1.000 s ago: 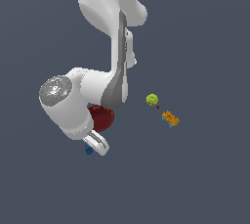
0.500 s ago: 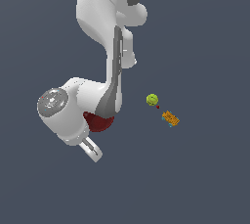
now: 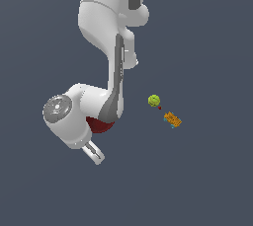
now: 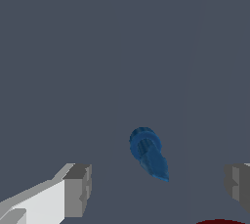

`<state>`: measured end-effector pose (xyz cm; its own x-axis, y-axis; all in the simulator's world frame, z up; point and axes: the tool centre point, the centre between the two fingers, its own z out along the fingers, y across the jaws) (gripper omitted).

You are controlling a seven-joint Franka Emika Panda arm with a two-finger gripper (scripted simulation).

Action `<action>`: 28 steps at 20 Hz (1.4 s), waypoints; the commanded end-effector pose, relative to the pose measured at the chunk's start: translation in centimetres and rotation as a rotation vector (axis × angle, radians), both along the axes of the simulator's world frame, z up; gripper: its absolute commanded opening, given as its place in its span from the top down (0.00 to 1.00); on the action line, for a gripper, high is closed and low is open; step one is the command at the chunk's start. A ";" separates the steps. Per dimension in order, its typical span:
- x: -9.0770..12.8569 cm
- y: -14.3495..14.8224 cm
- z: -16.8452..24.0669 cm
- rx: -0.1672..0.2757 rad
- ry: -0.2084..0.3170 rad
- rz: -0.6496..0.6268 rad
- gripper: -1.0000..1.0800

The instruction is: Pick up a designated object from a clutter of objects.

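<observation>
The designated object [image 4: 148, 152], a small dark-blue knobbly piece, lies on the grey floor in the wrist view. My gripper [image 4: 158, 186] is open above it, and neither of the grey fingertips [image 4: 78, 189] touches it. In the exterior view my gripper [image 3: 95, 153] hangs low beside the dark red bowl [image 3: 101, 125], and the arm hides the blue piece there. Of the clutter of objects, the yellow-green ball [image 3: 154, 100] and orange block [image 3: 172, 119] lie apart toward the exterior view's right.
A tiny red speck [image 3: 159, 107] sits between the ball and the orange block. A sliver of the red bowl's rim [image 4: 219, 221] shows at the wrist picture's edge. The white arm [image 3: 106, 32] rises over the bowl and covers most of it.
The hand has swung down and turned over the blue piece. That piece showed beside the fingers a second ago and is now hidden in the exterior view. More of the bowl is covered.
</observation>
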<state>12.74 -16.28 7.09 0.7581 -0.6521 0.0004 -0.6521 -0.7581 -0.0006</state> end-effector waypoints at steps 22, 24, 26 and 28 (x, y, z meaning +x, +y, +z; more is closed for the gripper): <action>0.0 0.0 -2.8 0.000 0.001 -0.002 1.00; 0.0 0.1 -2.4 0.000 0.001 -0.002 1.00; 0.0 0.4 -1.9 0.000 0.001 -0.002 1.00; 0.0 0.7 -1.1 0.000 0.001 -0.002 1.00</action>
